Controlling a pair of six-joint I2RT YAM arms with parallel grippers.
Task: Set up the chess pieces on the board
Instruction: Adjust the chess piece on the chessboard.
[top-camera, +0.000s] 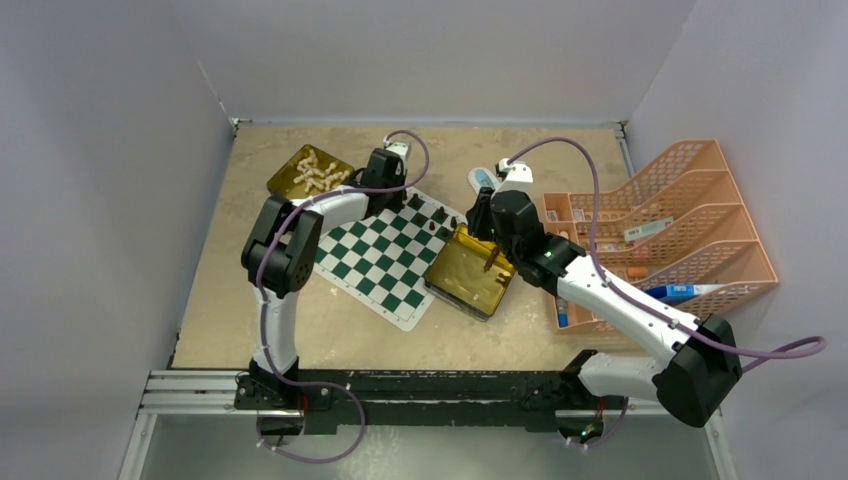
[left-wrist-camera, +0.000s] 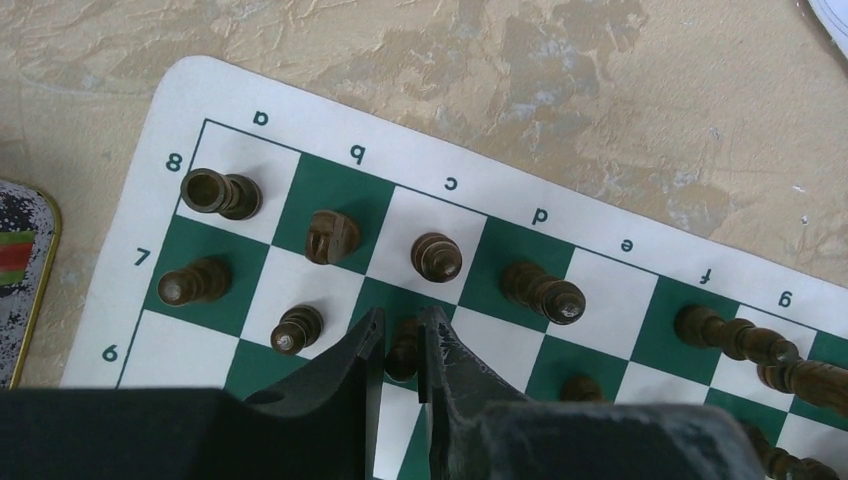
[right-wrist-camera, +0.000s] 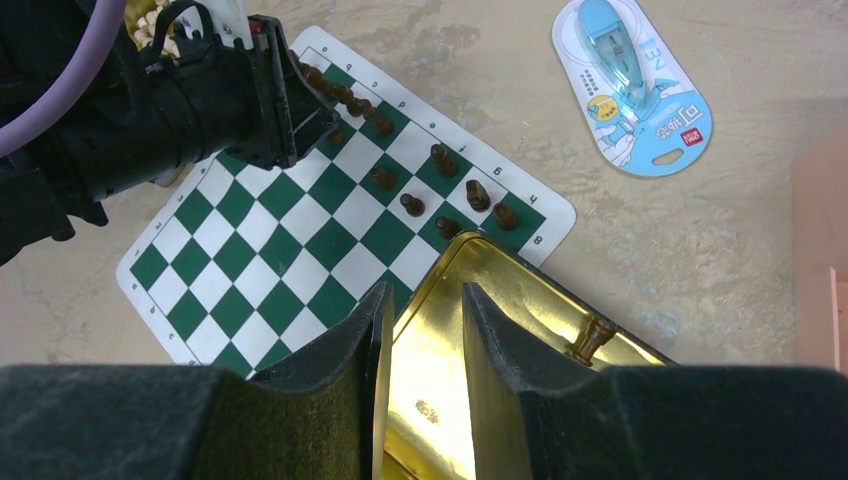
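Now the left gripper (left-wrist-camera: 405, 322) pinches a dark brown wooden pawn (left-wrist-camera: 403, 352) on the green-checked chessboard mat (left-wrist-camera: 610, 300); the right gripper (right-wrist-camera: 425, 295) hangs empty, jaws apart. Next: release upright.

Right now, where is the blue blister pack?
Right wrist view, upper right: the blue blister pack lies flat on the table, just beyond the chessboard corner, past the gold tin.

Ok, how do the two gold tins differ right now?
The left tin holds a heap of cream pieces; right tin holds one dark piece. The left tin lies clear of the board; right tin overlaps its edge, under the right tool. Both are shiny gold rectangles.
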